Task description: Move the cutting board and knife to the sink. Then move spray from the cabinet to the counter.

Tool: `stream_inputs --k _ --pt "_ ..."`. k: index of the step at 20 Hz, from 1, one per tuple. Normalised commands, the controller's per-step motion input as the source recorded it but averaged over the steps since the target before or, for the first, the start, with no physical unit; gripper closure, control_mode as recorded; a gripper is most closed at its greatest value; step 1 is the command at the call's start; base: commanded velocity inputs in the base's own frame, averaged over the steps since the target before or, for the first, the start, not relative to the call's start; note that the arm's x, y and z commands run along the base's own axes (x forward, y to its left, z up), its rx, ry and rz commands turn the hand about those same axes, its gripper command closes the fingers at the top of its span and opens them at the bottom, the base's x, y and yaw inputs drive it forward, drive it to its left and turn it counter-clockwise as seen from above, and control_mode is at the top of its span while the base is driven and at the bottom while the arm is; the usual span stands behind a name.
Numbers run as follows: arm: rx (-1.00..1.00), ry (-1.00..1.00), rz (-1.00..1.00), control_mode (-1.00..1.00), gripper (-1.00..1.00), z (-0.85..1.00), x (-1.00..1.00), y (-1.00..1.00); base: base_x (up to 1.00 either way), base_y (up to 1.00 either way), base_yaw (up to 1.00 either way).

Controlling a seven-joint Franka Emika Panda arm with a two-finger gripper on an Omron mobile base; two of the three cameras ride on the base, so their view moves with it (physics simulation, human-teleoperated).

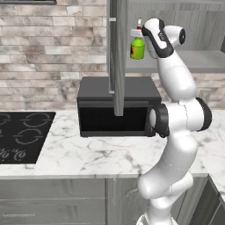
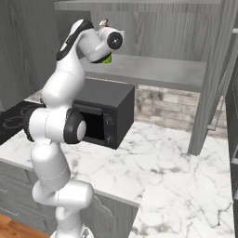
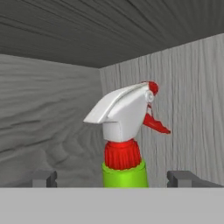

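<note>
Robot hand at spray bottle in cabinet
Green spray point(image 3: 124, 144) stands upright between the gripper point(image 3: 113, 178) jaws, which are spread wide, not touching it

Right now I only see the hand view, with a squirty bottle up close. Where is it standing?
Observer: The spray stands upright on the grey shelf inside the open cabinet, above the counter.
Operator: What's under that shelf?
Observer: A black microwave sits on the counter right below it.
Operator: Is there a good spot to put the bottle down?
Observer: I think so: the marble to the right of the microwave looks bare in the right base view.
Operator: Is my hand holding it?
Observer: Not yet. The gripper is open, one fingertip on each side of the bottle.
</note>
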Motion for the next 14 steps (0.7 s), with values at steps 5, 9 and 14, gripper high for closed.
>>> stream_inputs --k 5,9,14 --pt "0.0 0.0 0.0 -1.0 -1.0 -0.08 0.27 0.0 0.0 0.0 0.0" --pt "0.0 0.01 0.0 -1.0 -1.0 -0.11 0.21 0.0 0.0 0.0 0.0" --pt "0.0 0.0 0.0 -1.0 -1.0 -0.09 0.1 0.0 0.0 0.0 0.0"
